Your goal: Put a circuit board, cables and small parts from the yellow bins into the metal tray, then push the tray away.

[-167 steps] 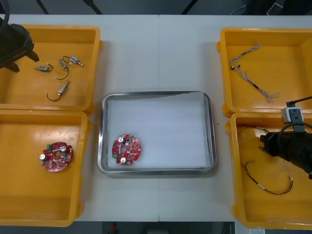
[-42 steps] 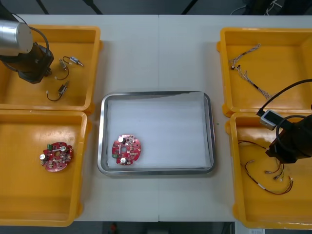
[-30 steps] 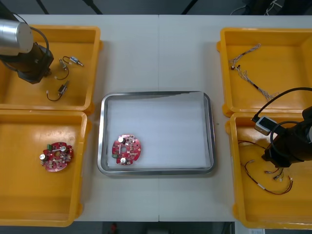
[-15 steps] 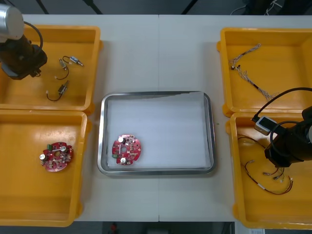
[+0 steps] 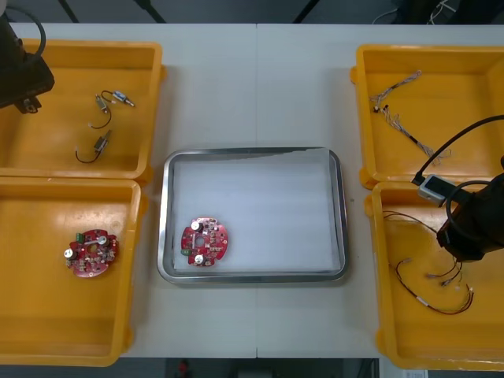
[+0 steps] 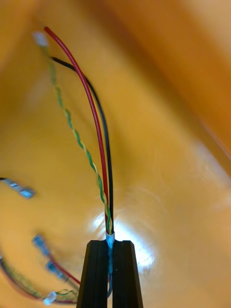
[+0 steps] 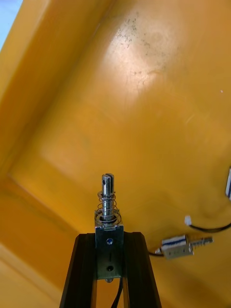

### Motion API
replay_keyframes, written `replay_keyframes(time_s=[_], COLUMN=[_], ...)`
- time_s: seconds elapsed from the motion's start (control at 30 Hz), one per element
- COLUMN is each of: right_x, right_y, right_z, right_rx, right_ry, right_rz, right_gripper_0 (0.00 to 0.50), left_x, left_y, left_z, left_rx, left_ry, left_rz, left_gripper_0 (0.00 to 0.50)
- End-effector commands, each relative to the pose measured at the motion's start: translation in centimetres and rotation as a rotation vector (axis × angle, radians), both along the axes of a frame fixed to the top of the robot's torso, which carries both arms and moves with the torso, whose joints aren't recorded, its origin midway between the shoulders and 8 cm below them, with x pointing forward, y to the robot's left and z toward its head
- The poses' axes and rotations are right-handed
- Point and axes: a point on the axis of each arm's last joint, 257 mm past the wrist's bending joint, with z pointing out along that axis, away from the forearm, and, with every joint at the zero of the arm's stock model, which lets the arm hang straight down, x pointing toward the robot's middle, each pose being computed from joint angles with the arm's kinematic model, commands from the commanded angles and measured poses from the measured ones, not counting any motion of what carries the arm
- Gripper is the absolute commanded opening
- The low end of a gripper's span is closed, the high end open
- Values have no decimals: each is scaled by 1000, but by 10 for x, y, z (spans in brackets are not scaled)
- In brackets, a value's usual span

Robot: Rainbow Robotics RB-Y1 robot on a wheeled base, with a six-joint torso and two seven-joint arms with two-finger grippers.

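Front view: shiny rectangular metal tray (image 5: 341, 213), white inside, sits mid-worktop (image 5: 252, 79) between the bins, with one round red circuit board (image 5: 204, 241) already in its near-left corner. Left jaws are over the outer far corner of the far-left yellow plastic bin (image 5: 94, 49). Left wrist view: the black fingers (image 7: 79, 269) are clamped on the body of a small metal part (image 7: 109, 211) with a spring and pin at one end. They are parted just by its width, and the pin points straight out past the tips, long axis in line with the fingers. Three more loose metal parts (image 5: 101, 143) lie on that bin's floor. Right jaws are over the near-right yellow bin (image 5: 376, 268). Right wrist view: they are all but closed on the middle of a cable bundle (image 6: 98, 144) of red, black and twisted green-yellow wires. The bundle runs out ahead of the tips along the finger axis. Key geometry: the tray lies inboard of both. From the left jaws it is to the right and nearer the robot, a diagonal run over the bin wall. From the right jaws it is straight left, about level with the tray's near half. Right arm looks the nearer. My read: both loads are gripped and the carry to the tray is next. The trailing wires could snag the bin wall.
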Motion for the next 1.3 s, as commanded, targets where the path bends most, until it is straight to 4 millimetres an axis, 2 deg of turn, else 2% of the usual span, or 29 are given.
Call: replay_keyframes(time_s=[0.03, 0.17, 0.27, 0.33, 0.43, 0.63, 0.73, 0.87, 1.03, 1.2, 1.3], right_x=[11, 4, -2, -7, -13, -22, -15, -7, -2, -1, -2], right_y=[-1, 10, 17, 22, 27, 36, 44, 57, 76, 102, 127], right_z=[54, 72, 84, 95, 106, 128, 143, 158, 168, 175, 180], right_rx=[29, 60, 73, 83, 95, 110, 111, 113, 112, 109, 82], right_ry=[-75, -72, -76, -81, -78, -59, -86, -113, -123, -115, -112], right_rz=[53, 82, 105, 123, 142, 179, 197, 225, 271, 298, 340], right_gripper_0=[0, 0, 0, 0, 0, 0, 0, 0, 0, 0, 0], left_x=[-8, -17, -19, -20, -20, -27, -31, -40, -45, -45, -43], left_y=[7, -1, -16, -36, -56, -89, -102, -115, -127, -125, -120], left_z=[67, 76, 83, 88, 93, 91, 84, 71, 67, 67, 68], left_rx=[-8, -31, -62, -83, -95, -121, -98, -54, -48, -49, -32], left_ry=[-64, -52, -61, -68, -78, -73, -73, -71, -73, -74, -80], left_rz=[6, -41, -95, -154, -206, -300, -347, -399, -430, -417, -408], left_gripper_0=[0, 0, 0, 0, 0, 0, 0, 0, 0, 0, 0])
